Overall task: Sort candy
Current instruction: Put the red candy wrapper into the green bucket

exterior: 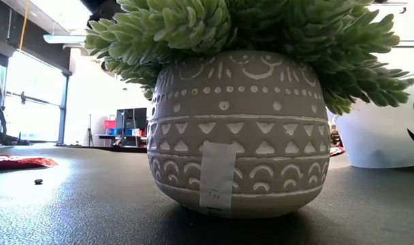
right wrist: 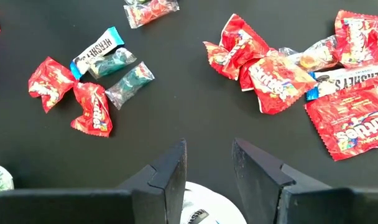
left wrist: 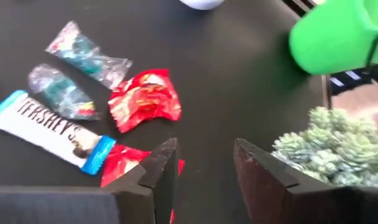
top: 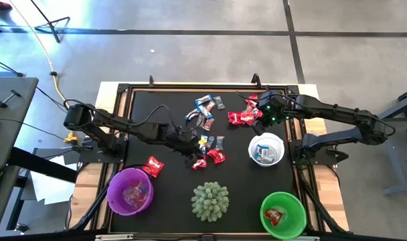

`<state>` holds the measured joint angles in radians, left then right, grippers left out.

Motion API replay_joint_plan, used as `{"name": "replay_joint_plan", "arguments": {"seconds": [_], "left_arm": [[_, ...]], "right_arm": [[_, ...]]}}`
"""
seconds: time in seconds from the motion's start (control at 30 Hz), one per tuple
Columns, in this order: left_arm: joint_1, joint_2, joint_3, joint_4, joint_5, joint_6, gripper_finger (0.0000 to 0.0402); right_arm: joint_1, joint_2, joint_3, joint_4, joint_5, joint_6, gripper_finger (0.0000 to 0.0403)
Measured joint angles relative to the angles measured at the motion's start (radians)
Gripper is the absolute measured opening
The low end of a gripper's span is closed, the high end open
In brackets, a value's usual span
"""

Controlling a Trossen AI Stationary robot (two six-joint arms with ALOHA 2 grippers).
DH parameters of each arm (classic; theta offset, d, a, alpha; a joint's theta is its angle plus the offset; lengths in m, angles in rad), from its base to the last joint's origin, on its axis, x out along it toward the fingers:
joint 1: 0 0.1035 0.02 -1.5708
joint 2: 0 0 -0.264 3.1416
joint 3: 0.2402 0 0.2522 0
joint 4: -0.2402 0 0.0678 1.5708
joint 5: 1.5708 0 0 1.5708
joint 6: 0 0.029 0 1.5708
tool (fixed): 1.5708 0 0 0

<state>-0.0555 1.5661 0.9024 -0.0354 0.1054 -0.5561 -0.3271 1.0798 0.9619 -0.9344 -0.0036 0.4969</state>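
Candy (left wrist: 145,99) lies just ahead of the open, seemingly empty left hand (left wrist: 204,168)

Two dark jointed arms (top: 123,124) — black cables.

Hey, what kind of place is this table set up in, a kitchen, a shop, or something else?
Most likely a robotics lab or workshop, not a kitchen. The black table stands on a bare concrete floor marked with dark tape lines, a yellow cable trails across it, and a distant desk with monitors shows by large windows.
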Motion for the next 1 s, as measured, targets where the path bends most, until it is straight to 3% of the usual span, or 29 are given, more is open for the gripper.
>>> {"name": "replay_joint_plan", "arguments": {"seconds": [0.2,0.43,0.7,1.0], "left_arm": [[-0.011,0.002,0.000,-0.087,-0.060,-0.091,0.0140],[-0.093,0.069,0.001,-0.083,-0.117,-0.043,0.0139],[-0.101,0.135,0.000,-0.089,-0.161,-0.030,0.0138],[-0.122,0.148,0.000,-0.073,-0.203,0.144,0.0138]], "right_arm": [[0.000,0.000,0.000,0.000,0.000,0.000,0.0126],[0.000,0.000,0.000,0.003,0.000,0.000,0.0126],[0.000,0.000,0.000,0.005,0.000,0.000,0.0126],[0.000,0.000,0.000,0.012,0.000,0.000,0.0126]]}}
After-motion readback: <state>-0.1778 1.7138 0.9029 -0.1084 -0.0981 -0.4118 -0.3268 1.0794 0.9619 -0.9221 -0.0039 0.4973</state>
